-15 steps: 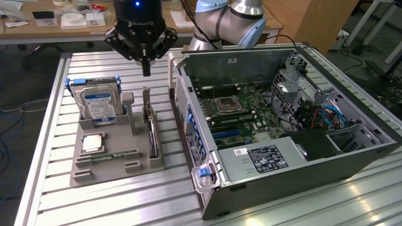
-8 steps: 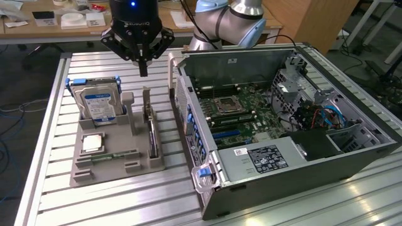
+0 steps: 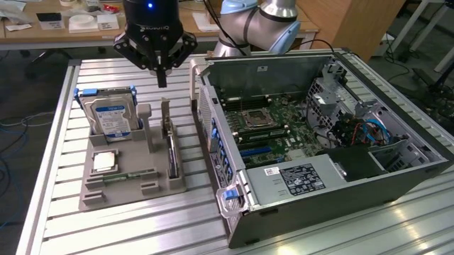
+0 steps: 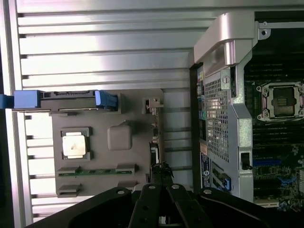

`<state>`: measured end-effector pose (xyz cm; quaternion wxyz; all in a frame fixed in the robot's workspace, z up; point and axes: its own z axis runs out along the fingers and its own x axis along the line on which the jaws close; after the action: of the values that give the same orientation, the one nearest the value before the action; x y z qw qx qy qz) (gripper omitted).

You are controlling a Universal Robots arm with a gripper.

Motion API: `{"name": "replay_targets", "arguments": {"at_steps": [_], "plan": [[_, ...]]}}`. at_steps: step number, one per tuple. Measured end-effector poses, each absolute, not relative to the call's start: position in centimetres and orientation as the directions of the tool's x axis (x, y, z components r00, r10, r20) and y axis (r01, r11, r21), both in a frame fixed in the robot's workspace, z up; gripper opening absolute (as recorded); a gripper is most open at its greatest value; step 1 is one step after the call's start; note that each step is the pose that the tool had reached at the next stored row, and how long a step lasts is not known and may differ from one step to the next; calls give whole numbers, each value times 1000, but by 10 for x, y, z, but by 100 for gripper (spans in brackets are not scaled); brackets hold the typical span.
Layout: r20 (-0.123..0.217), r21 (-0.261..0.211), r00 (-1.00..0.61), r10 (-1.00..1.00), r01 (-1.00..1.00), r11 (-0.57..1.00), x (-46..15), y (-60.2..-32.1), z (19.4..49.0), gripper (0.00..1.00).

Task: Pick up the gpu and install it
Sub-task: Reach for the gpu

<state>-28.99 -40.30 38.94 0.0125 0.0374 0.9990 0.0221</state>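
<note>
The gpu [image 3: 170,144] stands on edge in a slot at the exterior view's right side of a grey holder [image 3: 157,187], a thin dark card with a silver bracket end. In the wrist view the gpu [image 4: 155,148] shows edge-on along the holder [image 4: 135,156]. My gripper [image 3: 161,79] hangs above the far end of the gpu, its black fingers [image 4: 151,209] drawn together to a point with nothing between them. It does not touch the card.
The holder also carries an upright hard drive [image 3: 110,114] with blue clips, a square processor chip [image 3: 104,161] and a green memory stick [image 3: 131,175]. An open computer case [image 3: 284,186] lies just beside it, motherboard [image 3: 277,127] exposed. Everything rests on a slatted metal table [image 3: 127,228].
</note>
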Motion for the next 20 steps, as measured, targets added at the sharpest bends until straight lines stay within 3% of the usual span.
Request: {"name": "replay_targets", "arguments": {"at_steps": [20], "plan": [[-23,45,-997,75,74,996,-292,-437,389,11]]}}
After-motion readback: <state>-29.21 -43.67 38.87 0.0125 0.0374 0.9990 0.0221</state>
